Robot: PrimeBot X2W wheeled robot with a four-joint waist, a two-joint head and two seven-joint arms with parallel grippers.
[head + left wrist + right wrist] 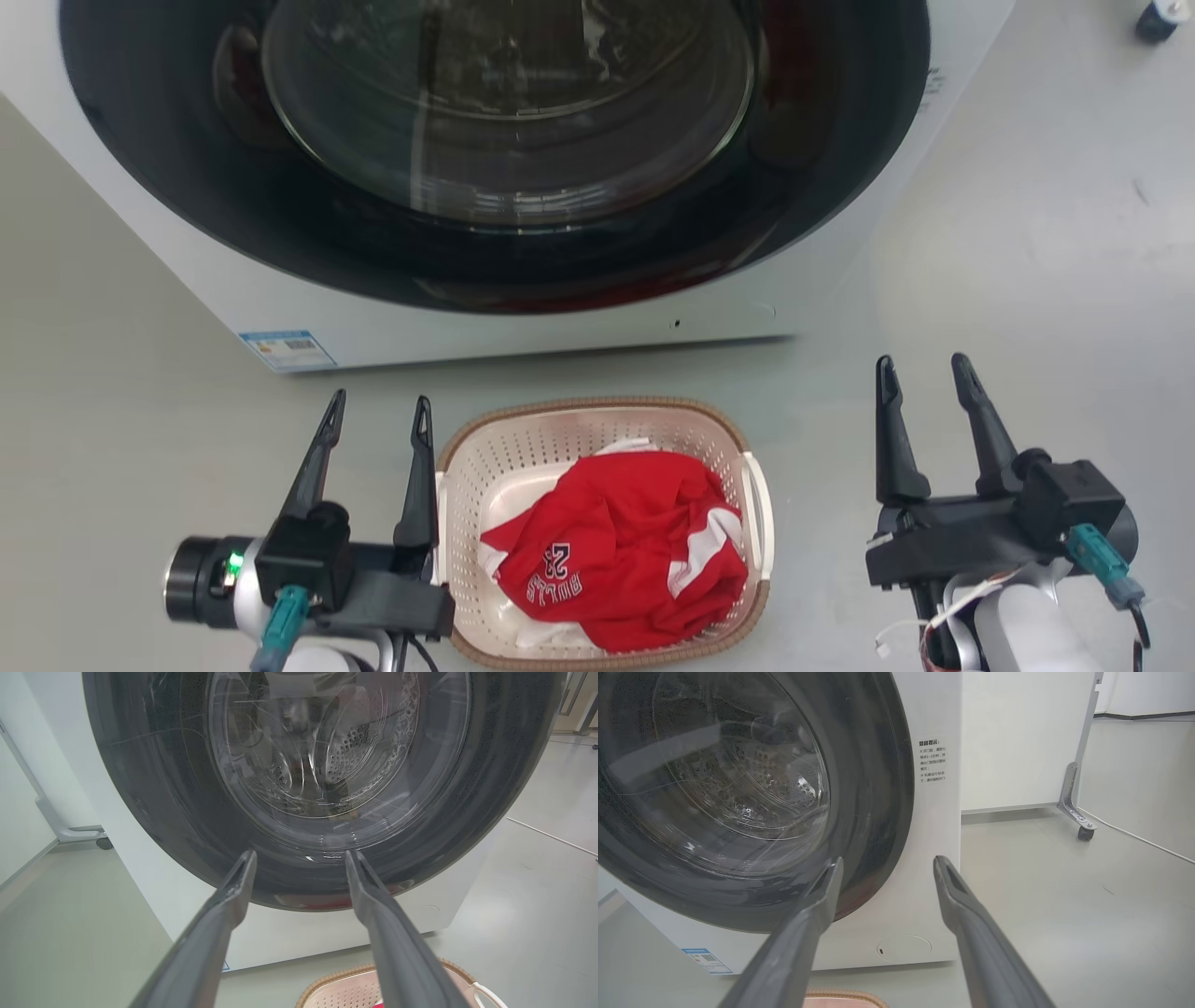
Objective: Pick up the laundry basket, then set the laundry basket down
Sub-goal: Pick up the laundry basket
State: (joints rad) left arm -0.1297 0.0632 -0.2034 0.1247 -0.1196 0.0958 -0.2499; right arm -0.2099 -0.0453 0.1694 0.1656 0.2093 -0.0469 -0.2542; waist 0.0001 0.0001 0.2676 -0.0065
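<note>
The laundry basket stands on the floor in front of the washing machine, cream and perforated with a brown woven rim, holding a red and white shirt. My left gripper is open just left of the basket, its right finger beside the left handle. My right gripper is open, well to the right of the basket and apart from it. In the left wrist view the left gripper points at the machine door, with the laundry basket's rim at the bottom. The right gripper is open too; a strip of the laundry basket's rim shows below.
The white washing machine with its dark round door shut stands right behind the basket. Bare grey floor lies to the right and left. A wheeled frame leg and a white cable are off to the right.
</note>
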